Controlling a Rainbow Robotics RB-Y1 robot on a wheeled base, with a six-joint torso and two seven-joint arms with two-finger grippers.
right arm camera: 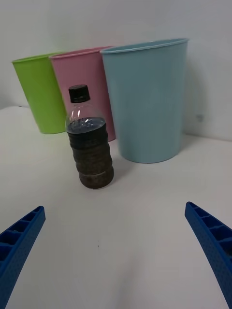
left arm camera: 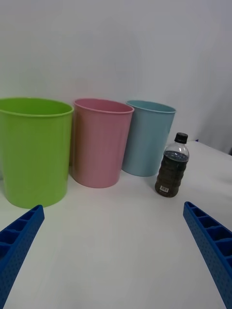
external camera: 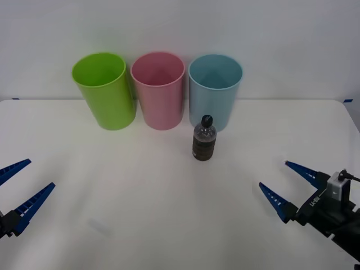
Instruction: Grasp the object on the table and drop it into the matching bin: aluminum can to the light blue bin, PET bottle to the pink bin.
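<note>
A small clear PET bottle (external camera: 204, 138) (right arm camera: 90, 145) (left arm camera: 172, 165) with a black cap and dark brown body stands upright on the white table (external camera: 140, 214), just in front of the light blue bin (external camera: 215, 90) (right arm camera: 147, 99) (left arm camera: 146, 136). The pink bin (external camera: 159, 90) (right arm camera: 87, 65) (left arm camera: 100, 142) stands in the middle of the row at the back. My right gripper (external camera: 282, 181) (right arm camera: 116, 251) is open at the right front, well short of the bottle. Open too, my left gripper (external camera: 22, 180) (left arm camera: 113, 246) sits at the left front edge.
A lime green bin (external camera: 104, 90) (right arm camera: 41, 91) (left arm camera: 34, 149) stands left of the pink one. A pale wall rises close behind the three bins. Bare tabletop lies between the grippers and the bottle.
</note>
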